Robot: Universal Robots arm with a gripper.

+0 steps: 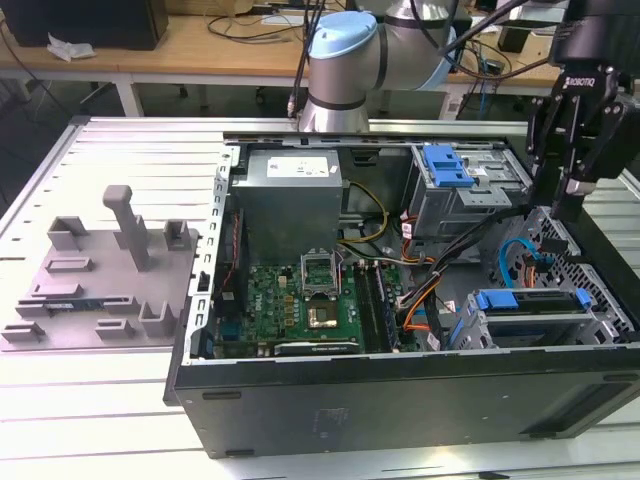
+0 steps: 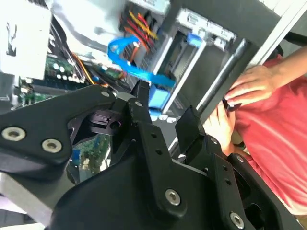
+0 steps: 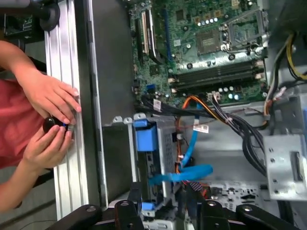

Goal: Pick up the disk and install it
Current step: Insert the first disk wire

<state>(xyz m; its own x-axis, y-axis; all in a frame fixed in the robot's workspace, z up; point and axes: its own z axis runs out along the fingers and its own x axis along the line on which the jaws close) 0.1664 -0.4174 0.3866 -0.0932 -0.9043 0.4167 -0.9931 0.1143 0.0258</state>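
The disk point(image 1: 530, 300) sits slotted in the grey drive cage at the near end of the open computer case, on the exterior view's right. Its blue carrier frame shows along the top. In the first wrist view the carrier's blue end point(image 3: 145, 140) lies just beyond my fingertips, and the second wrist view shows it too point(image 2: 158, 98). My gripper point(image 1: 562, 200) hangs above the case's right wall, over and behind the cage. It stands open point(image 2: 163, 112) with nothing between its black fingers point(image 3: 135, 197).
A blue flat cable point(image 3: 184, 173) loops beside the cage under the gripper. A second cage with a blue latch point(image 1: 447, 165) stands farther back. The grey stand point(image 1: 100, 280) lies on the exterior view's left. A person's hands point(image 3: 50, 112) hold a small dark object at the table rail beside the case.
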